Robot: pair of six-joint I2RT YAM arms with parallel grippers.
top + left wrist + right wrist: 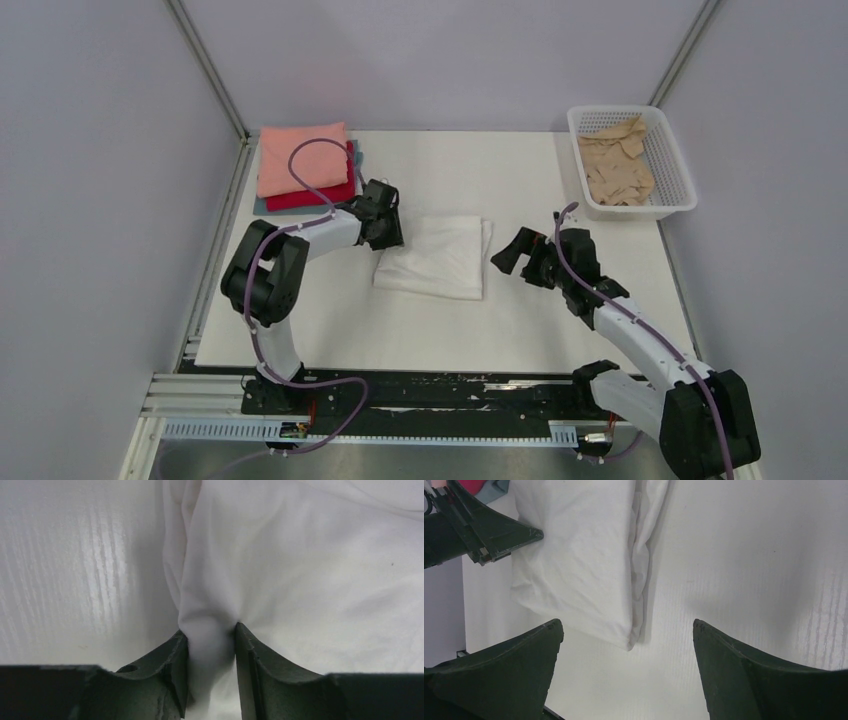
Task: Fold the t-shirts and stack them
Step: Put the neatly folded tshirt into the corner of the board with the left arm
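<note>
Your left gripper (211, 630) is clamped on a soft bunch of the white t-shirt (435, 258). Its dark, ridged fingers (170, 665) squeeze the cloth into a narrow, puckered neck at the shirt's left edge. The shirt lies mid-table as a smooth folded rectangle, with layered edges along its right side. Your right gripper (508, 252) stands wide with nothing in it, just beside that right edge, over the pale, finely grained table (440, 330).

At the far left corner sits a flat stack. The salmon-pink t-shirt (302, 157) is on top and the red t-shirt (310, 197) is beneath it. The grey-blue t-shirt (262, 205) shows only as a sliver. At the far right, the white lattice basket (672, 205) holds the crumpled tan t-shirt (617, 165).

From above, your left gripper hides the pinched corner. You cannot tell how many layers it holds.
</note>
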